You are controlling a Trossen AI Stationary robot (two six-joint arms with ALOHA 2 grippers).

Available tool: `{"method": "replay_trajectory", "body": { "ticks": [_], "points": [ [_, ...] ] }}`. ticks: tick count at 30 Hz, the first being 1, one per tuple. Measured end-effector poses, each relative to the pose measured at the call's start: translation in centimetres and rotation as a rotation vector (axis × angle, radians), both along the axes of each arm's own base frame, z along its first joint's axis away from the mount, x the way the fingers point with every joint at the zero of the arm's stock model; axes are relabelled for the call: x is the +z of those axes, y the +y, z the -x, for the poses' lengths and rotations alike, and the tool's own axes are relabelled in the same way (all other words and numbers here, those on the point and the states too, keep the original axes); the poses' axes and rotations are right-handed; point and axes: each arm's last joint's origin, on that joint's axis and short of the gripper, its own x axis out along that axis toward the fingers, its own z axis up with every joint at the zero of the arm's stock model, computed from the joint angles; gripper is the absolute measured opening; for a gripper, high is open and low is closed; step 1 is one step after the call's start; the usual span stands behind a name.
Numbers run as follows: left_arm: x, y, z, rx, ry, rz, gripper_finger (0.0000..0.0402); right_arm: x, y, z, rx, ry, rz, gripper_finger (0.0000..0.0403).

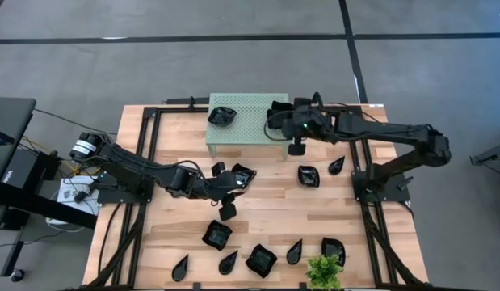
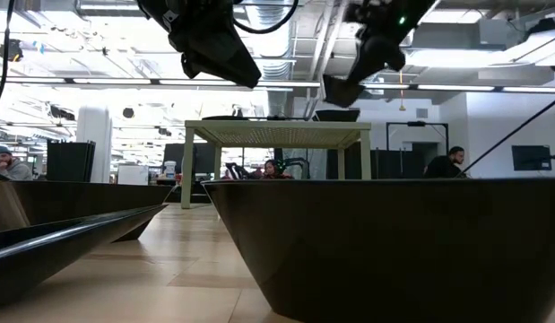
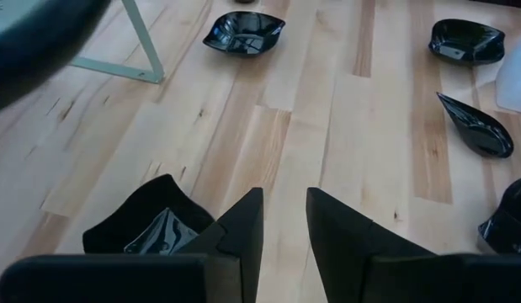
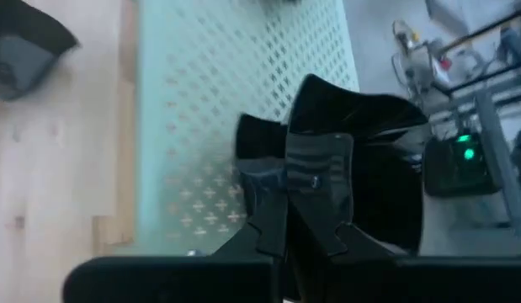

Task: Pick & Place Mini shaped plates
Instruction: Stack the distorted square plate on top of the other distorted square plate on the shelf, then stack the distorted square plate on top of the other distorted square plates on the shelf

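Right now the plate in play is a wavy-edged black plate (image 4: 361, 168) pinched at its rim by the right gripper (image 4: 298, 198), jaws shut tight on the thin edge, over the far right end of the pale green perforated stand (image 1: 250, 121). Another plate (image 1: 222, 115) already sits on the stand's left part.

The grip is on the edge only, so the glossy dish could pivot or slip out before it is set down. It also hangs near the stand's far edge; released there, it could tip off onto the floor behind the tabletop (image 1: 274, 206). Let go from a height, it might bounce or skate on the perforated top.

The left gripper (image 1: 226, 192) hovers well above the tabletop's middle, jaws partly open and empty, with a square plate (image 3: 151, 223) just beside one finger and another plate (image 1: 243, 176) close by. A descent slightly off could push a dish away rather than straddle its rim.

Other plates lie scattered towards the near edge, one (image 1: 333, 250) just beside the small green plant (image 1: 325, 269).
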Motion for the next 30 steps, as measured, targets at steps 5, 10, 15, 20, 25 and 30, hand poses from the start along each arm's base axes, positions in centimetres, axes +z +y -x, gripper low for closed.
{"method": "replay_trajectory", "body": {
  "ticks": [5,10,15,20,25,30],
  "points": [
    [0.0,0.0,0.0,0.000,0.000,0.000,0.0094,-1.3,-1.5,-1.1,-0.074,0.031,0.028,0.0016],
    [0.0,0.0,0.0,-0.001,0.000,0.000,0.0094,-2.5,-2.0,-1.9,-0.052,0.107,0.048,0.0032],
    [0.0,0.0,0.0,-0.001,0.000,0.000,0.0094,-2.9,-1.8,-2.2,-0.040,0.130,0.063,0.0064],
    [0.0,0.0,0.0,-0.001,-0.001,0.001,0.0094,-2.4,-0.5,-2.3,-0.048,0.107,0.095,0.0097],
    [0.0,0.0,0.0,-0.001,-0.005,0.002,0.0094,-1.7,2.5,-2.5,0.008,-0.001,0.002,0.0117],
    [0.1,0.0,0.0,-0.001,-0.007,0.003,0.0094,-2.8,6.0,-3.7,0.214,-0.046,-0.323,0.0124]
  ]
}}
